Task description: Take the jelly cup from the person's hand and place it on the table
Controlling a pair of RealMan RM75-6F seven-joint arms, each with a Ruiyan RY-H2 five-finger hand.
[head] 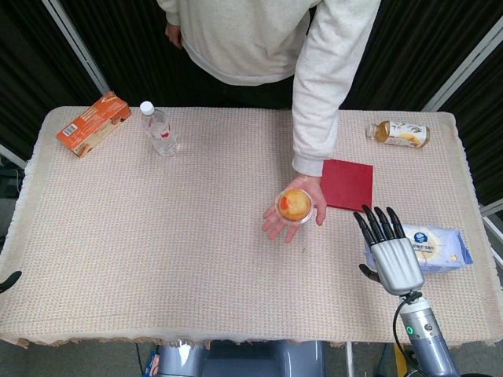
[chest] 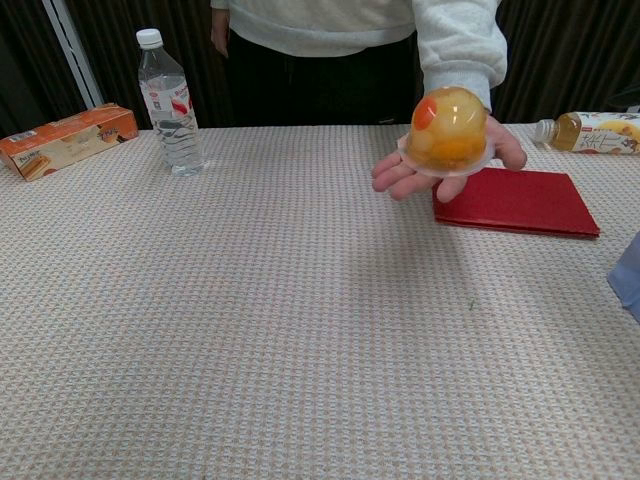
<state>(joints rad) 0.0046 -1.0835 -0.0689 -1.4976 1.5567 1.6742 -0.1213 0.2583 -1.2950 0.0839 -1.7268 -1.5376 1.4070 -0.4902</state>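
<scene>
The table (head: 157, 259), covered with a woven cloth, carries only side items near its far and right edges, leaving the middle free as a likely set-down area. The person (head: 259, 35) stands at the far side and reaches an arm over it, with the person's hand (head: 292, 210) palm up above the cloth, evidently positioned as an offer toward the robot. A red notebook (head: 347, 184) lies flat just beside that hand; a blue-and-white packet (head: 436, 245) lies near the right edge. The right robot hand (head: 387, 250) is over the table beside the packet, fingers extended and slightly spread, holding nothing and apart from the cup. The jelly cup (chest: 448, 130) sits dome-up on the open palm, not yet taken. Of the left robot hand (head: 9, 280), only a dark tip shows at the edge; its state cannot be determined.
</scene>
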